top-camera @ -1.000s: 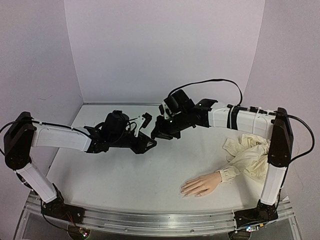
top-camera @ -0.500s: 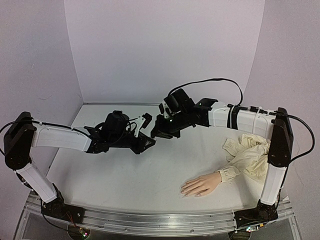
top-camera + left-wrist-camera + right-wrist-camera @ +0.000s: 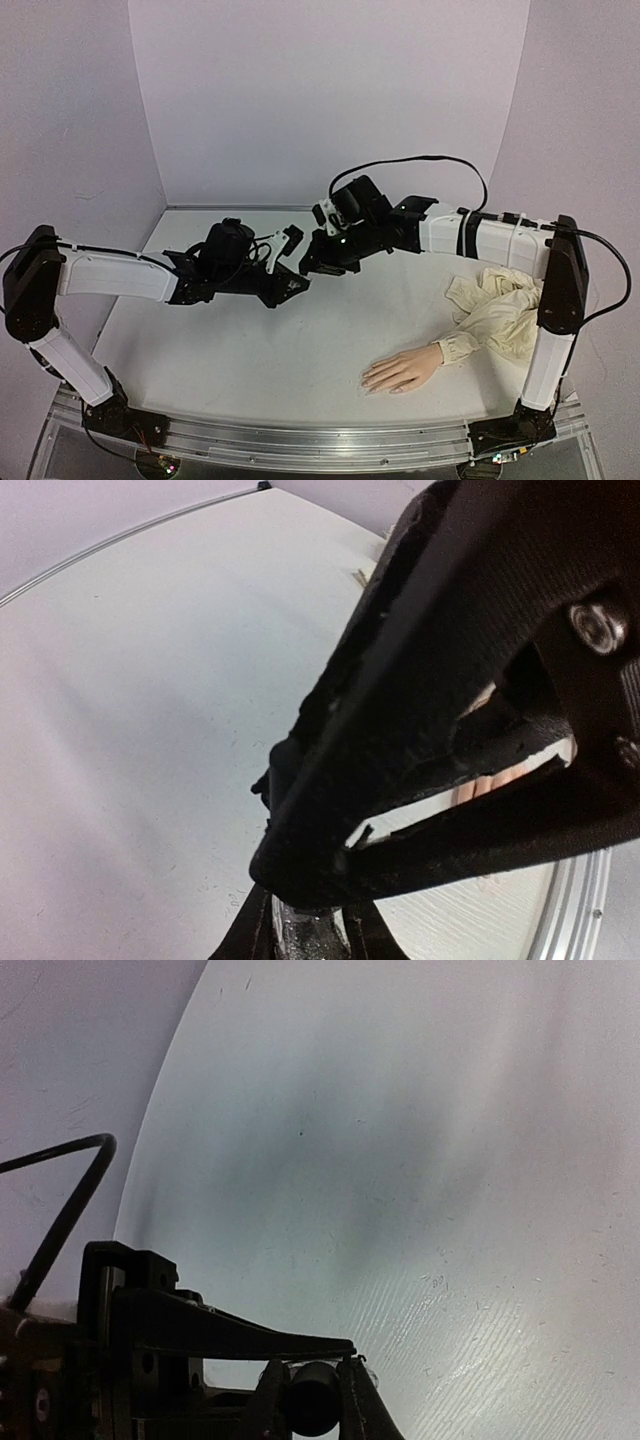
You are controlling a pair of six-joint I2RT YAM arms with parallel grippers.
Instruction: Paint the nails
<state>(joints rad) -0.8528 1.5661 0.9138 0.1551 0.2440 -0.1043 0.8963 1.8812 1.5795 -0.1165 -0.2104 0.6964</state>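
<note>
The nails [image 3: 367,381] are tiny and barely distinguishable at the fingertips of a skin-coloured mannequin hand [image 3: 402,369]. It lies palm down on the white table [image 3: 230,350] at the lower right of the overhead view, fingers pointing left. Whether the nails carry any colour cannot be told. A cream cloth sleeve [image 3: 500,305] runs from its wrist up and to the right, bunched in a crumpled heap beside the right arm's upright link.

Well apart from the hand, above the middle of the table, the two arms reach toward each other and their tips meet. The right gripper [image 3: 309,266] comes in from the upper right, and the left gripper [image 3: 297,287] from the left, just below it. In the right wrist view the right jaws are clamped on a small round black cap [image 3: 312,1400] at the bottom edge. In the left wrist view the left jaws are closed on a small glassy bottle [image 3: 305,932] at the bottom of the frame, with the black fingers of the right gripper filling the frame above it.

A black cable [image 3: 420,160] arcs over the right arm. A metal rail [image 3: 300,440] runs along the table's near edge.
</note>
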